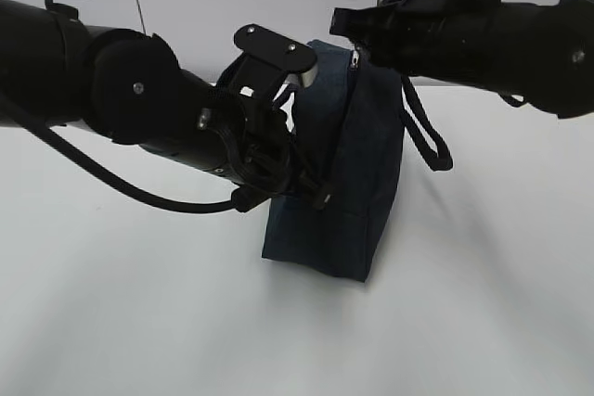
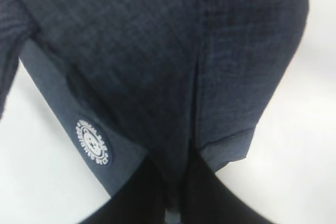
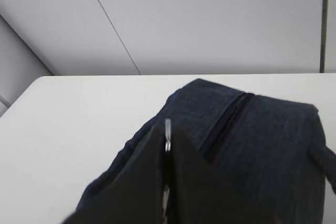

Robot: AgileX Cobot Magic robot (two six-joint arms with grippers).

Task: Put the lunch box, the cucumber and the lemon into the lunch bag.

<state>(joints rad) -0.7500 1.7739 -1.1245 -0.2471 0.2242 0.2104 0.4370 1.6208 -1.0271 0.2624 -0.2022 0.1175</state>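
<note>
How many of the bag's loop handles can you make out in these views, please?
1. A dark handle hangs down the right side of the lunch bag in the exterior view. The left gripper covers the bag's other side, so a second may be hidden.

The lunch bag (image 1: pixel 343 183) is dark navy cloth with a visible woven grain, matt all over; the left wrist view shows the weave as fine crosshatching. On the bag's side a smoother, paler blue panel (image 2: pixel 58 98) carries a white printed round logo (image 2: pixel 93 141). At the bag's top a small metal ring pull (image 3: pixel 167 136) glints silver. Both arms beside the bag look like black plastic with a slight sheen. Under the bag, the table (image 1: pixel 139 312) is smooth, matt white.
</note>
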